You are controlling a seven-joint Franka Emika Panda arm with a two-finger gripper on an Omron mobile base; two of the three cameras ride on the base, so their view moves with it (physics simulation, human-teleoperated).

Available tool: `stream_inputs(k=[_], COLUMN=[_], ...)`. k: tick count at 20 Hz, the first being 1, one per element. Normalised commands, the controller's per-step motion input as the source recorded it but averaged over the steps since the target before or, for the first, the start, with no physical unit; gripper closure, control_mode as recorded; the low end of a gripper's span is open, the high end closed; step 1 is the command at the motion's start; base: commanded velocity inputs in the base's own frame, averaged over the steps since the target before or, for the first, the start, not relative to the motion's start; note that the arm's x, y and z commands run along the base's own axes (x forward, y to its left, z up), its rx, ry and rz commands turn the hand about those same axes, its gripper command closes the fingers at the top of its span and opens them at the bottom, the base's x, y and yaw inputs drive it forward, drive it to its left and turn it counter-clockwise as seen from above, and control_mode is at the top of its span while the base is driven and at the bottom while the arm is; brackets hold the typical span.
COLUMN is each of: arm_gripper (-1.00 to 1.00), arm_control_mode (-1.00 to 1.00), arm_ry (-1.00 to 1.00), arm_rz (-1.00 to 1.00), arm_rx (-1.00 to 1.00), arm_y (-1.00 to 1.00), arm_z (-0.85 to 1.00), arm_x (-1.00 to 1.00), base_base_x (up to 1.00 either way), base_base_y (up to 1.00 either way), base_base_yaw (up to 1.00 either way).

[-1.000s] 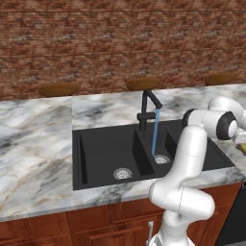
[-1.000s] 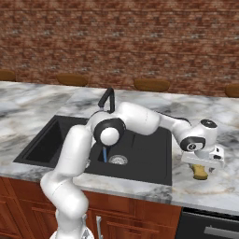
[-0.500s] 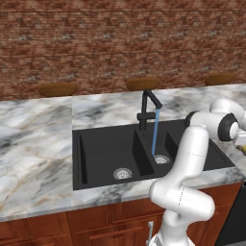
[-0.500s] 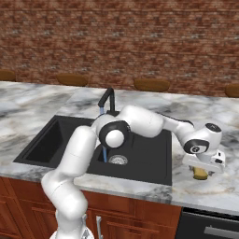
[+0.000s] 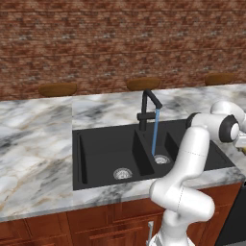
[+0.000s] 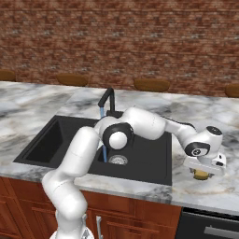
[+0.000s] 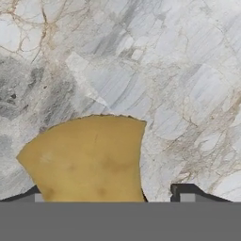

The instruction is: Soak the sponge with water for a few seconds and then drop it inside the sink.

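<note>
Tool (image 7: 110,197) astride sponge (image 7: 87,157) (on counter (image 7: 179,70))

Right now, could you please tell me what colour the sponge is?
The sponge is mustard yellow with faint darker blotches, clearest in the hand view.

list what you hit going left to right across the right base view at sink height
wide basin of the sink → water falling from the faucet → bare marble counter → gripper down over the sponge
</note>
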Motion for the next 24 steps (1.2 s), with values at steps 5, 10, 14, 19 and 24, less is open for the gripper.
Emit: stream_inputs(k=[5, 10, 14, 19, 24], arm_gripper=[-1.0, -1.0, 1.0, 1.0, 1.0], arm_control_mode=[-1.0, -1.0, -1.0, -1.0, -1.0], arm_ry=[0.0, 0.0, 0.0, 0.0, 0.0], arm_rz=[0.0, 0.0, 0.0, 0.0, 0.0], arm_rx=[0.0, 0.0, 0.0, 0.0, 0.0], arm_y=[0.0, 0.0, 0.0, 0.0, 0.0], arm_z=[-0.04, 0.0, 0.0, 0.0, 0.0], arm_x=[0.0, 0.0, 0.0, 0.0, 0.0], base_base_x=[0.0, 0.0, 0.0, 0.0, 0.0], base_base_y=[0.0, 0.0, 0.0, 0.0, 0.0], base_base_yaw=[0.0, 0.0, 0.0, 0.0, 0.0])
